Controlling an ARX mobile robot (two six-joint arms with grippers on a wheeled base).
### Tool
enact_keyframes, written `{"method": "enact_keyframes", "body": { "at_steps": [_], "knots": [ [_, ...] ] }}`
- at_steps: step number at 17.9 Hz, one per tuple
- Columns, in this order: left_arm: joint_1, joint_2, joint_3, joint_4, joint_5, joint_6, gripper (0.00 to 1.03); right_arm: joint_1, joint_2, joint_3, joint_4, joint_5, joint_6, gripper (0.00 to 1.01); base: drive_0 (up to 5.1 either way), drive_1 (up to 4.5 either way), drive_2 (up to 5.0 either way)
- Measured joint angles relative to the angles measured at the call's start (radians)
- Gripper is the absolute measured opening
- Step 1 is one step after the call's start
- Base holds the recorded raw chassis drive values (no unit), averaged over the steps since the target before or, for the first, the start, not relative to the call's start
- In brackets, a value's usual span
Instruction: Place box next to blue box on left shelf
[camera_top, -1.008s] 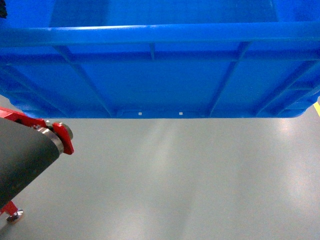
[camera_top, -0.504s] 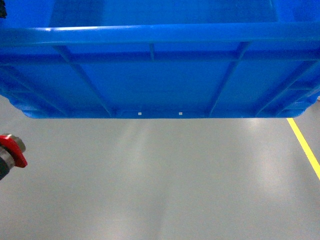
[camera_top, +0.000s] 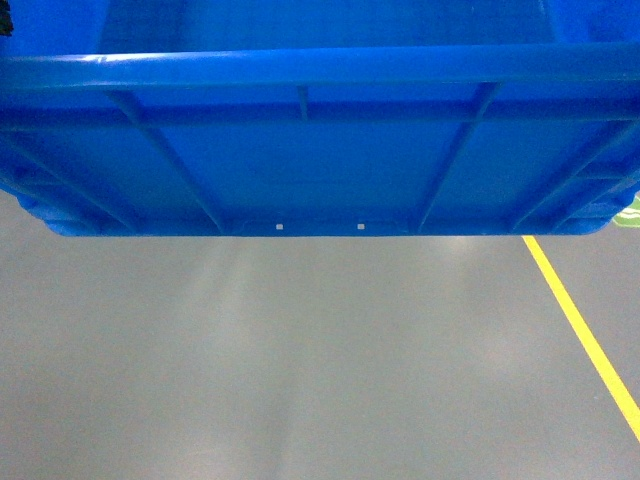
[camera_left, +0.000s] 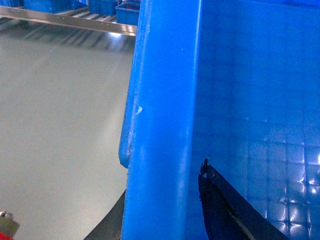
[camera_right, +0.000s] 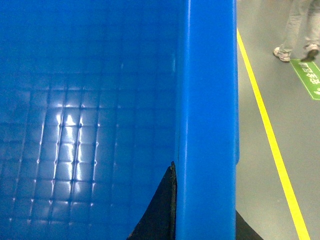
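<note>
Two grippers clamp the box (camera_top: 320, 150), one on each end wall. Left gripper (camera_left: 165, 210): jaws straddle the left rim, one dark finger (camera_left: 225, 210) inside against the wall, the other just visible outside at the bottom edge of the left wrist view, so pinching the rim. Right gripper (camera_right: 205, 220): same grip on the right rim, dark inner finger (camera_right: 160, 210) against the inside wall, a sliver of the outer one showing past the rim. Box interior floor has a glossy grid texture (bright glints in both wrist views). Head view: box is held up off the floor (camera_top: 300, 360), its ribbed long wall and thick rim filling the upper half. Grey shiny floor below, with a yellow line (camera_top: 585, 335) running diagonally at right. Left wrist view, top edge: a silvery rack (camera_left: 70, 20) with blue bins (camera_left: 125, 12), well apart from the held box. Right wrist view: a person's legs (camera_right: 297, 30) beside a green floor marking (camera_right: 310, 77).
</note>
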Motion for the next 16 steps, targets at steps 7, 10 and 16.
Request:
{"method": "enact_keyframes", "body": {
  "at_steps": [7,10,16],
  "knots": [
    [-0.003,-0.001,0.000,0.009,0.000,-0.002,0.30,0.000,-0.010,0.000,0.001,0.006,-0.001,0.07,-1.8,-1.79,-1.8],
    [-0.003,-0.001,0.000,-0.004,0.000,-0.001,0.30,0.000,-0.007,0.000,-0.008,0.005,-0.001,0.07,-1.8,-1.79,-1.8],
    [-0.003,-0.001,0.000,0.000,0.000,-0.001,0.30,0.000,-0.007,0.000,-0.005,0.006,-0.001,0.07,-1.8,-1.79,-1.8]
  ]
}}
